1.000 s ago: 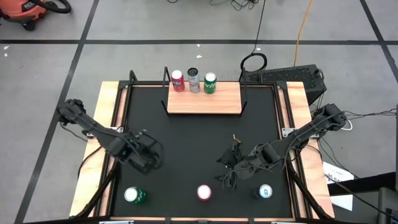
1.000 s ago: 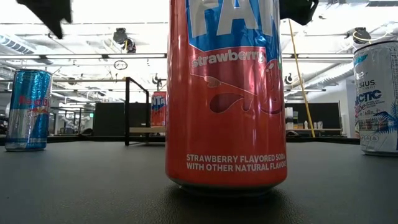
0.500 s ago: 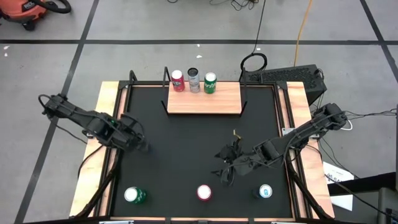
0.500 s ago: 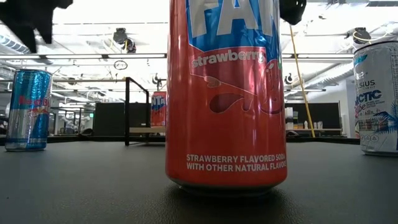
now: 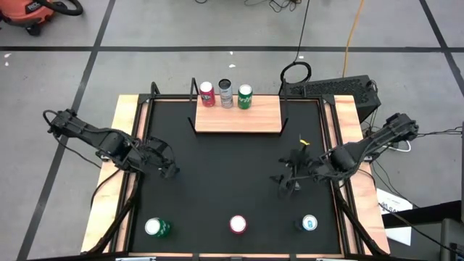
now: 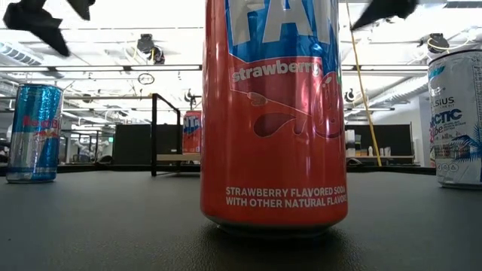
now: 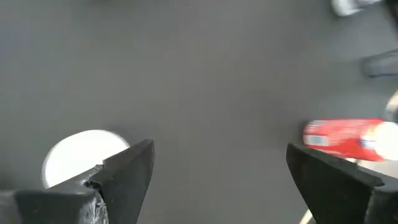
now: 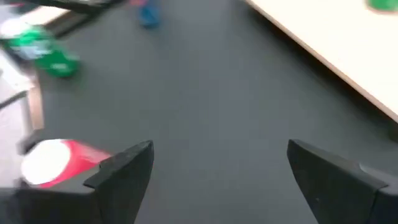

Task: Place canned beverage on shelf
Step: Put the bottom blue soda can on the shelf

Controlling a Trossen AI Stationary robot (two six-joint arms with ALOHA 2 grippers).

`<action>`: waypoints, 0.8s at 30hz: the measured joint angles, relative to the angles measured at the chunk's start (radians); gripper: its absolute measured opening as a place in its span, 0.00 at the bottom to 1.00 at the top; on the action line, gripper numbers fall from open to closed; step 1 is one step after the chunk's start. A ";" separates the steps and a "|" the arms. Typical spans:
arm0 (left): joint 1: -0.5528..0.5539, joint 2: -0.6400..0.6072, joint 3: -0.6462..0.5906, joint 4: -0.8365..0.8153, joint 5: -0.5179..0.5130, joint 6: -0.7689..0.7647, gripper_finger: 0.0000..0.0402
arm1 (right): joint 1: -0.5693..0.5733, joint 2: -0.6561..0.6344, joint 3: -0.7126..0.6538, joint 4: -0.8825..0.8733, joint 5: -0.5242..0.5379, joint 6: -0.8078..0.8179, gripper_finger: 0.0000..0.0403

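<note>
The light wood shelf stands at the table's far middle on black rod brackets. A red can, a silver can and a green can stand along its far edge. A green can, a red strawberry soda can and a blue-white can stand upright along the near edge. My left gripper is open and empty over the table's left part. My right gripper is open and empty over the right part, between the shelf and the near cans.
Bare black tabletop lies between the two grippers and between the shelf and the near row of cans. The low view also shows a blue-silver can at the left and a white can at the right. Wooden table rims flank the black top.
My left gripper has drawn back toward the table's left and far edges, away from the near cans. My right gripper has gone toward the table's right and far edges, away from the red can. Both stay open and empty. No can has moved.
</note>
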 joint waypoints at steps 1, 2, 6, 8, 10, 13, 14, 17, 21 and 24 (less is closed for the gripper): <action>-0.002 0.000 0.000 0.029 0.001 0.015 0.91 | -0.001 -0.008 0.000 -0.049 0.003 0.042 0.89; -0.004 0.000 0.000 0.058 0.001 0.026 0.91 | 0.000 -0.012 0.000 -0.086 0.003 0.076 0.89; -0.021 0.015 0.000 0.196 -0.010 0.118 0.91 | 0.019 -0.010 0.000 -0.095 -0.014 0.117 0.89; -0.038 0.029 0.000 0.327 -0.027 0.198 0.91 | 0.028 0.000 0.000 -0.032 -0.040 0.095 0.89; -0.061 0.053 0.000 0.498 -0.040 0.287 0.91 | 0.039 0.015 0.000 0.052 -0.085 0.054 0.89; -0.093 0.107 0.000 0.724 -0.020 0.425 0.91 | 0.053 0.050 0.000 0.181 -0.130 0.002 0.89; -0.103 0.125 0.000 0.768 -0.002 0.457 0.91 | 0.061 0.063 0.000 0.210 -0.133 -0.007 0.89; -0.143 0.175 0.000 0.786 0.080 0.449 0.91 | 0.083 0.099 0.000 0.247 -0.132 -0.012 0.89; -0.221 0.221 0.000 0.631 0.212 0.254 0.91 | 0.110 0.133 0.000 0.243 -0.128 0.038 0.89; -0.283 0.245 0.000 0.505 0.304 0.084 0.91 | 0.133 0.151 0.000 0.253 -0.125 0.075 0.89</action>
